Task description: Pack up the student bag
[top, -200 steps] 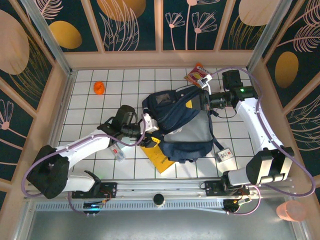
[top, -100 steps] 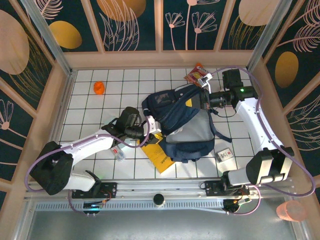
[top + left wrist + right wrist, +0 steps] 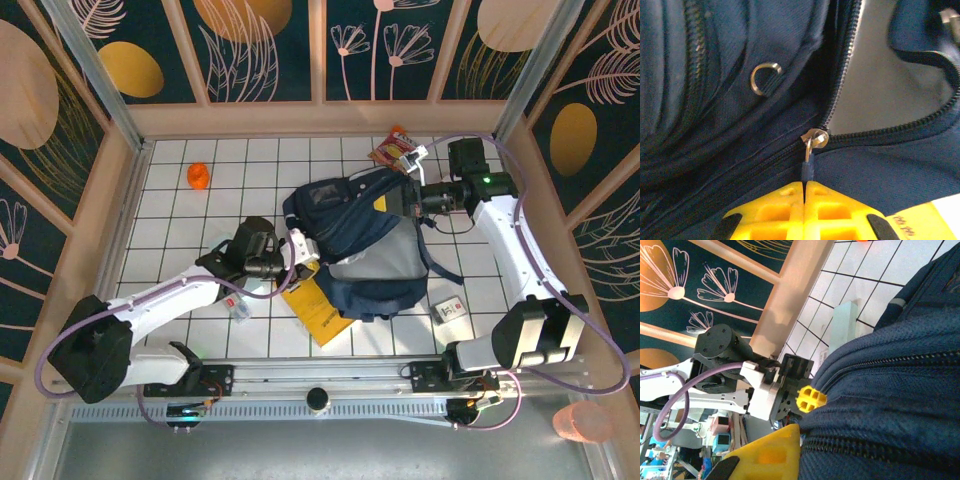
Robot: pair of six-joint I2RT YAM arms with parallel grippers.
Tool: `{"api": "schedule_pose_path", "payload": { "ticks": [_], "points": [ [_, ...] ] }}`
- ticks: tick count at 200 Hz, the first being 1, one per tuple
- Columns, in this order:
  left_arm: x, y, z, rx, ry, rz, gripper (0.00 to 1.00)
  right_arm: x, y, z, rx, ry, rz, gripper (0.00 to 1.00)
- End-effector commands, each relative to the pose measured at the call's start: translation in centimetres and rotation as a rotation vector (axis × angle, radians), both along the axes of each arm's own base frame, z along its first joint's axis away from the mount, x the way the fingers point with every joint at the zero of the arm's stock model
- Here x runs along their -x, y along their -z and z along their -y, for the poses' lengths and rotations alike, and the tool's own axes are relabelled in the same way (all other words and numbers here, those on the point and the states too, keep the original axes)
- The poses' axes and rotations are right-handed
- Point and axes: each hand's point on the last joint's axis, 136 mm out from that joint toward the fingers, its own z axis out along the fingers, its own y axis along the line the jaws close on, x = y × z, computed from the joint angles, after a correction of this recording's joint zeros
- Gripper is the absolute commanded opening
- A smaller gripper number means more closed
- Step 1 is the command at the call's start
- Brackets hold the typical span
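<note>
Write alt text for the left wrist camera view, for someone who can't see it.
The left tool, yellow-tipped, pinches the blue zipper pull of a navy student bag. The bag is partly unzipped, showing pale grey lining; a metal ring sits upper left.

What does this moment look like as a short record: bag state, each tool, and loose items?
bag: student bag lying flat, main compartment unzipped, grey lining showing
left tool: shut on zipper pull
right tool: against bag's far edge, grip unclear
loose items: yellow book partly under bag; snack packet; orange object
</note>
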Motion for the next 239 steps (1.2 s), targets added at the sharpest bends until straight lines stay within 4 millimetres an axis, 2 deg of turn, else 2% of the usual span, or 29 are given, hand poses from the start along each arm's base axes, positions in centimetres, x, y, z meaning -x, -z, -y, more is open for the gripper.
{"api": "schedule_pose_path", "payload": {
  "ticks": [1,50,93,115,125,135,143,163,178,191,194,201,216,239],
  "points": [
    [-3.4,2.5,-2.5,-0.135,-0.211,0.009,0.0,1.3,-4.4,-0.3,-0.09,-0.056,0.119,0.0],
    [-9.7,2.1,-6.3,-0.113,-0.49,0.012,0.0,2.5,-6.3,-0.3,-0.118,-0.083,0.149,0.0],
    [-15.2,3.6,-10.2,-0.18,-0.677,0.049,0.0,2.7,-7.5,-0.4,-0.143,-0.087,0.16,0.0],
    [-18.4,3.8,-11.0,-0.172,-0.755,0.059,0.0,2.1,-8.5,-0.5,-0.17,-0.073,0.181,0.0],
    [-19.4,3.4,-10.4,-0.158,-0.748,0.061,0.0,1.2,-8.8,-0.5,-0.174,-0.043,0.189,0.0],
    [-19.7,2.2,-9.4,-0.122,-0.714,0.056,0.0,-0.1,-8.8,-0.5,-0.176,0.002,0.188,0.0],
    [-19.4,1.0,-8.8,-0.079,-0.687,0.054,0.09,-1.1,-8.8,-0.5,-0.177,0.031,0.192,0.0],
    [-17.9,-4.2,-6.6,0.066,-0.555,0.112,0.52,-3.4,-8.6,-0.5,-0.163,0.09,0.223,0.0],
    [-16.4,-7.3,-5.3,0.139,-0.459,0.141,0.7,-5.4,-8.3,-0.5,-0.148,0.138,0.235,0.0],
    [-14.9,-9.1,-4.3,0.177,-0.361,0.168,0.8,-6.7,-8.3,-1.1,-0.154,0.149,0.247,0.0],
    [-14.8,-10.7,-4.0,0.199,-0.337,0.2,0.82,-7.0,-8.4,-1.2,-0.159,0.149,0.25,0.0],
    [-14.1,-12.1,-3.4,0.222,-0.291,0.236,0.88,-7.5,-8.4,-1.7,-0.168,0.141,0.256,0.0],
    [-12.7,-14.2,-2.5,0.24,-0.221,0.301,0.93,-8.8,-8.2,-2.5,-0.175,0.14,0.264,0.0],
    [-13.7,-15.8,-3.0,0.215,-0.297,0.341,0.94,-11.1,-7.6,-4.0,-0.164,0.138,0.269,0.0]
  ]
}}
